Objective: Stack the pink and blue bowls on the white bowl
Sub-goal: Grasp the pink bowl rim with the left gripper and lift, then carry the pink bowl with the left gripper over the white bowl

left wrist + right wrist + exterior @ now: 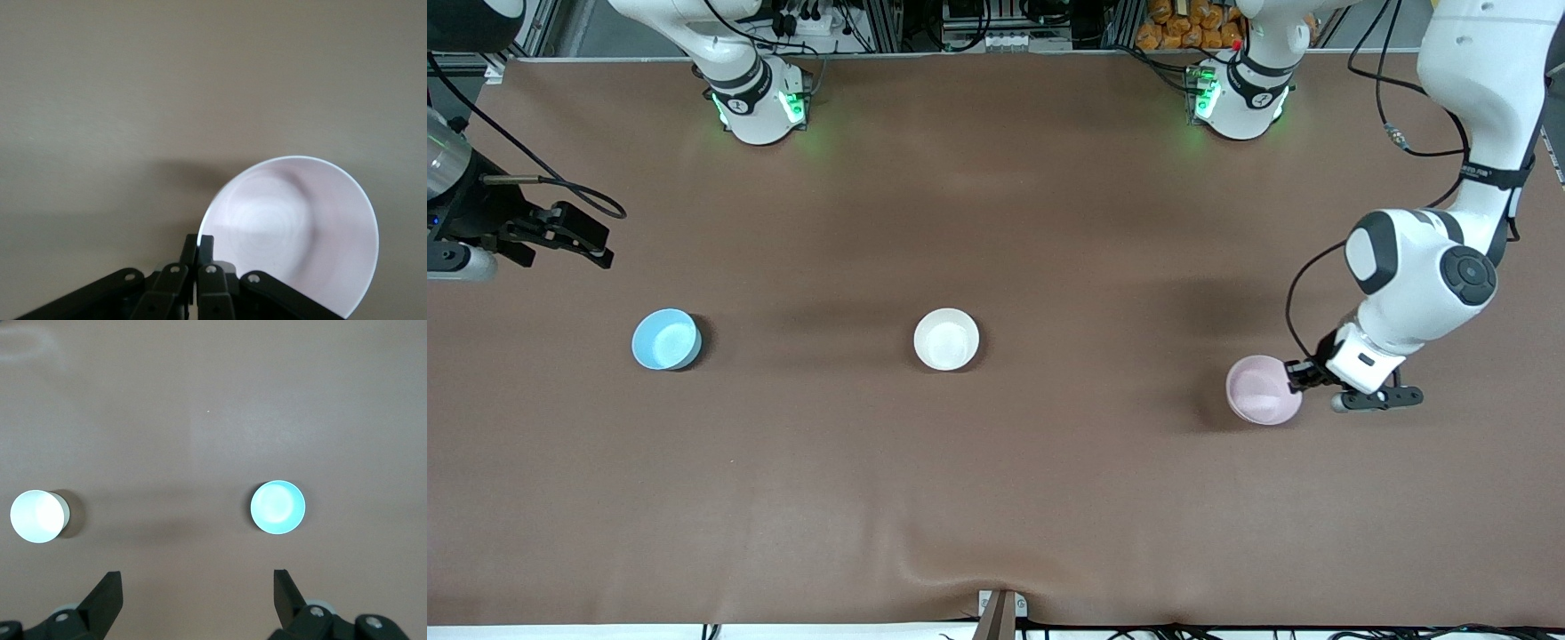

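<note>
The pink bowl (1263,389) sits toward the left arm's end of the table. My left gripper (1294,375) is shut on its rim; in the left wrist view the two fingers (198,248) pinch the edge of the pink bowl (300,233). The white bowl (946,339) stands upright at the table's middle. The blue bowl (665,339) stands toward the right arm's end. My right gripper (591,244) is open and empty, held high at that end; its wrist view shows the blue bowl (278,507) and the white bowl (39,516) below.
The brown table cover (996,498) has a small ripple at the edge nearest the front camera. The arm bases (760,98) stand along the table's edge farthest from the front camera.
</note>
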Controlling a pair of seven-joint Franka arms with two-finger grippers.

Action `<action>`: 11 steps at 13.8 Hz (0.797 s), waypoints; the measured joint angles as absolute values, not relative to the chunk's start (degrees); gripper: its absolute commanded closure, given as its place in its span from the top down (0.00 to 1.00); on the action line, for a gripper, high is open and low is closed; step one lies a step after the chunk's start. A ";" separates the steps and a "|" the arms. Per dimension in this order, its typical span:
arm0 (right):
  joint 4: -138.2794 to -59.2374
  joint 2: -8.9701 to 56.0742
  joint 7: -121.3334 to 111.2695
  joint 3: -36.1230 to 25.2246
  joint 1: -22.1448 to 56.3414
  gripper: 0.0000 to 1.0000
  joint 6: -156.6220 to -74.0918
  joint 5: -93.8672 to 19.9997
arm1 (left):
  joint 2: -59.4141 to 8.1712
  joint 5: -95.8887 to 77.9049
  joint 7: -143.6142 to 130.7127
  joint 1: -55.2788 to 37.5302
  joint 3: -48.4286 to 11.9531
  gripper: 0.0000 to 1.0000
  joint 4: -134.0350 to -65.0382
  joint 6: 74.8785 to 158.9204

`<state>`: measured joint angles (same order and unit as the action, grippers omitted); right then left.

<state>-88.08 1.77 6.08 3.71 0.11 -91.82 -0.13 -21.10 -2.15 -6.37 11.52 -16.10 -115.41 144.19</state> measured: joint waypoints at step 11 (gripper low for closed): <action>-88.10 1.83 6.08 3.72 0.10 1.00 -91.90 -0.19 | -16.26 -2.16 -13.69 11.48 -21.56 0.00 -115.41 140.01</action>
